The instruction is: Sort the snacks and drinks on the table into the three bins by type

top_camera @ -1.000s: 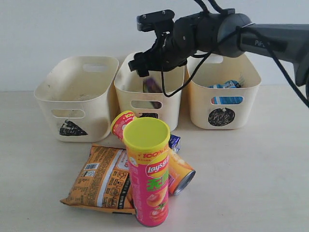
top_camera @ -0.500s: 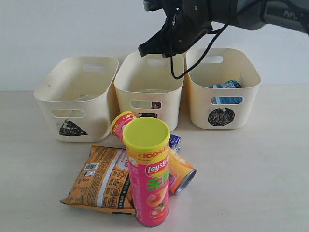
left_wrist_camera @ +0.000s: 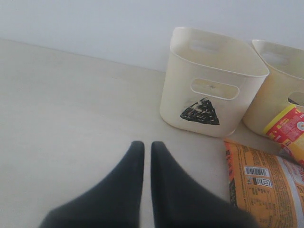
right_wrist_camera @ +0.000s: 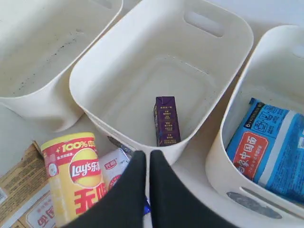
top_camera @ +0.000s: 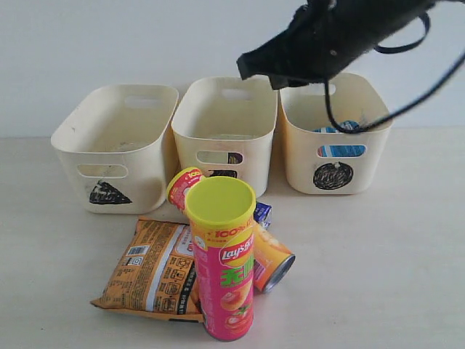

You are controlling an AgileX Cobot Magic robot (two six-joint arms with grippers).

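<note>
Inside middle cream bin (right_wrist_camera: 118, 71), small dark-purple carton (right_wrist_camera: 166, 121)

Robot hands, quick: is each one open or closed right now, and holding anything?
Left hand: closed, holding nothing.
Right hand: closed, holding nothing.

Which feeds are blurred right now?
Exterior view: the right arm is smeared, the pink tube is sharp. Left wrist view: the left tool is a soft dark shape, the triangle bin crisp. Right wrist view: the right tool is soft, the purple carton in the middle bin sharp.
</note>
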